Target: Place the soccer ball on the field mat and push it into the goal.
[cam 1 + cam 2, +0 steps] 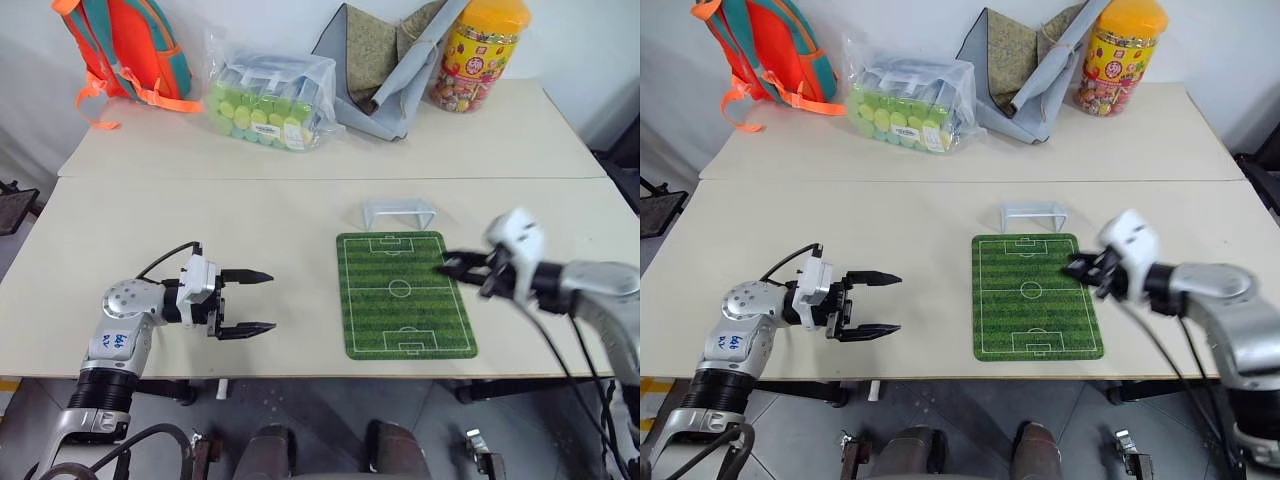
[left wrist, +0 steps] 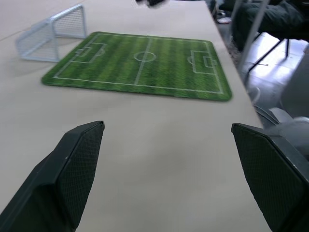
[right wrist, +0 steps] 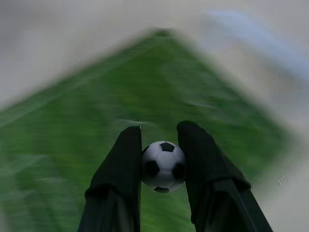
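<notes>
**Ball pinched over the mat's right edge**

Right gripper (image 3: pixel 161 145) clamps the soccer ball (image 3: pixel 163 166) between both black fingers, above the right edge of the green field mat (image 1: pixel 400 318). Goal (image 1: pixel 399 211) sits on the table (image 1: pixel 250 220) just beyond the mat's far end. Left gripper (image 1: pixel 250 301) holds wide apart, empty, over bare table well left of the mat.

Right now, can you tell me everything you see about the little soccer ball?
The soccer ball is tiny and round, glossy white with black patches. The right gripper pinches it between two black fingers, which touch it on both sides. It hangs in the air over the green field mat, near the mat's right edge, not resting on anything.
</notes>
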`<act>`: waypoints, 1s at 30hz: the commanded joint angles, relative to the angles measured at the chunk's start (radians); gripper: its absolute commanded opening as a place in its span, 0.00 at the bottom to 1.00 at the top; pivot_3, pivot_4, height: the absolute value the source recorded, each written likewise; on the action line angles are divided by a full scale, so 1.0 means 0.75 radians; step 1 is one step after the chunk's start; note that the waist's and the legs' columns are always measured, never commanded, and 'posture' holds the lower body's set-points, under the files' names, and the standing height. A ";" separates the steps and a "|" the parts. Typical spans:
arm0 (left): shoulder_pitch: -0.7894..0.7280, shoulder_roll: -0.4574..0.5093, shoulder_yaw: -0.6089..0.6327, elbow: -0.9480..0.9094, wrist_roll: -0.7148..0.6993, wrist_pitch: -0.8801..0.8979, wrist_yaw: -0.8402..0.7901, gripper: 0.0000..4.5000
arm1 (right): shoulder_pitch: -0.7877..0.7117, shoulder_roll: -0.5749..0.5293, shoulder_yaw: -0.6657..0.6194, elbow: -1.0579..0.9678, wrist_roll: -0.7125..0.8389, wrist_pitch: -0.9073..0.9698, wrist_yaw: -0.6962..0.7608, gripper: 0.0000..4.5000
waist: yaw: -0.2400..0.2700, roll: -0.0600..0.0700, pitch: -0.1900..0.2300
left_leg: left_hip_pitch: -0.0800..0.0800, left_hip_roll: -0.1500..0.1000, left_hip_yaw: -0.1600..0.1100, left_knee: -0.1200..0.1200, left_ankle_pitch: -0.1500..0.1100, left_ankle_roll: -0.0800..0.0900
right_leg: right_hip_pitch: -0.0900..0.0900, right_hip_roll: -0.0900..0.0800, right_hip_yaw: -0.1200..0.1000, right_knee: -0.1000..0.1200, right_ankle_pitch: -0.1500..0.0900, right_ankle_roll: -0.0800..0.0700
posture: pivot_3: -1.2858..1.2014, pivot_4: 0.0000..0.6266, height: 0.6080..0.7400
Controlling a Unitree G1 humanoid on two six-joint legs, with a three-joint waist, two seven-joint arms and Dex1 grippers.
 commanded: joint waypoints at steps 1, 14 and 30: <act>0.037 0.020 -0.009 -0.065 0.007 -0.029 -0.027 1.00 | 0.039 -0.070 0.047 -0.086 -0.013 -0.073 0.102 0.19 | 0.005 -0.001 0.000 | 0.000 0.000 0.000 0.001 0.000 0.001 | 0.000 0.000 0.000 0.000 0.000 0.000 | 0.52 0.24 1.00; 0.294 0.045 0.039 -0.346 -0.035 0.060 0.085 1.00 | -0.002 -0.072 0.230 0.086 -0.134 -0.317 0.303 0.19 | -0.003 -0.004 0.002 | 0.001 0.001 0.000 0.002 -0.001 0.000 | 0.001 0.000 0.000 0.000 0.000 0.000 | 0.52 0.24 1.00; 0.308 0.063 0.053 -0.396 -0.050 0.111 0.148 1.00 | -0.001 0.006 0.290 0.244 -0.229 -0.455 0.353 0.19 | -0.001 -0.004 0.003 | 0.001 0.001 0.000 0.002 -0.001 0.000 | 0.001 0.000 0.000 0.000 0.000 0.000 | 0.52 0.24 1.00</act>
